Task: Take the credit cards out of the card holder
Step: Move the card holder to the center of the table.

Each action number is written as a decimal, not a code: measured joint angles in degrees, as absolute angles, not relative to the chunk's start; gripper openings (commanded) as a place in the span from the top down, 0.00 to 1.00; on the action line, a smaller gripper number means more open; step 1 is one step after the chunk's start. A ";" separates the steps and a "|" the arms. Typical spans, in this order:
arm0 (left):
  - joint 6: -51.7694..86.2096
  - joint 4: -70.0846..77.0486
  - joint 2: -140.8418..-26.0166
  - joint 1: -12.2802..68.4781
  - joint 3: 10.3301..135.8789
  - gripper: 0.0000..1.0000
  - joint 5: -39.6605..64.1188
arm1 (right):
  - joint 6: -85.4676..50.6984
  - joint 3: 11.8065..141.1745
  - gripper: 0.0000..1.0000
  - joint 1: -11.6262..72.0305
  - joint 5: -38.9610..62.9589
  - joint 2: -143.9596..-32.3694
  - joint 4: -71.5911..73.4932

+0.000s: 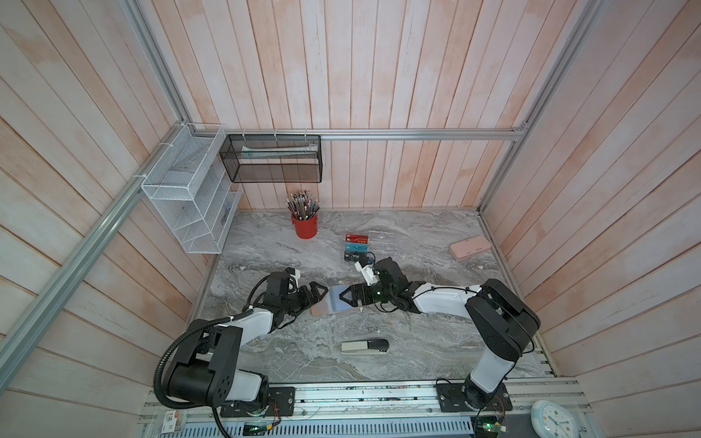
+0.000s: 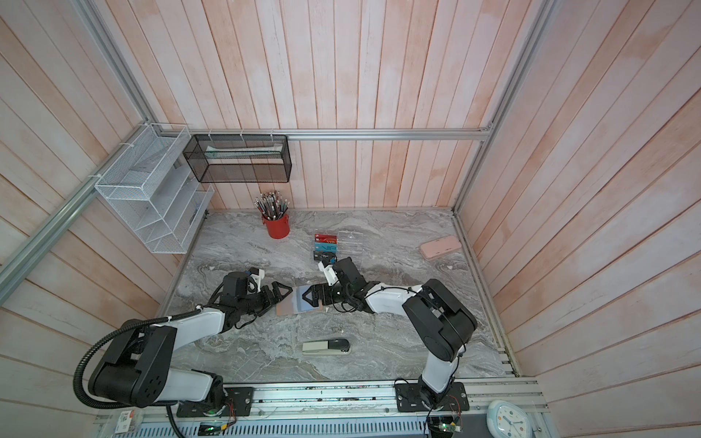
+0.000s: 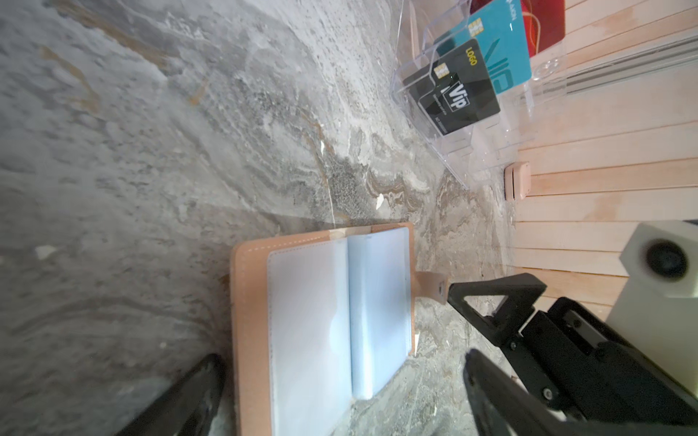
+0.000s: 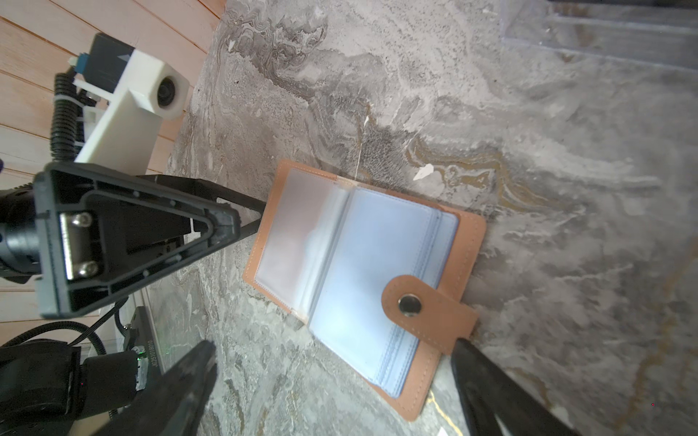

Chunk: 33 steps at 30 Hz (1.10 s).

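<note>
Cards (image 1: 356,248): all three out, in the rack (image 3: 491,151).
Holder (image 3: 325,321): open, looks empty.
My left end effector (image 1: 318,292): spread, empty.
My right end effector (image 1: 346,297): spread, empty.
To do: nothing, I think.

Table: we see a grey marbled top (image 1: 417,341), with plank walls at the back and on both sides.
Card holder (image 1: 326,305): we find it lying open and flat near the middle, its bluish clear sleeves facing up.
Stapler (image 1: 364,347): we see it lying nearer the front edge, apart from the card holder.
Red cup (image 1: 305,227): we see it upright near the back wall, full of pencils.
Acrylic rack (image 1: 381,242): we place it beyond the card holder, between the red cup and the pink case.
Pink case (image 1: 470,246): we see it lying flat near the right wall.
</note>
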<state>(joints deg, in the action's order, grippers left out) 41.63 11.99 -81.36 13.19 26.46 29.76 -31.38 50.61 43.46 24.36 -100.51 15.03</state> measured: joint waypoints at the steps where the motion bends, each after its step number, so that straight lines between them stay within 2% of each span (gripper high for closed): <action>1: 41.67 11.99 -81.43 13.58 26.59 0.00 29.78 | -31.38 50.61 0.02 43.46 24.36 -100.51 15.03; 24: 47.53 15.51 -80.27 19.62 31.05 0.00 29.30 | -34.76 44.75 0.02 40.95 28.49 -100.14 20.67; 33: 49.43 17.87 -83.96 23.90 34.72 0.00 28.01 | -36.69 41.85 0.02 39.07 29.54 -97.34 23.57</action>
<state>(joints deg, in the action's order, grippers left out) 49.43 17.87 -83.96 23.90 34.72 28.01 -36.69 41.85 39.07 29.54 -97.34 23.57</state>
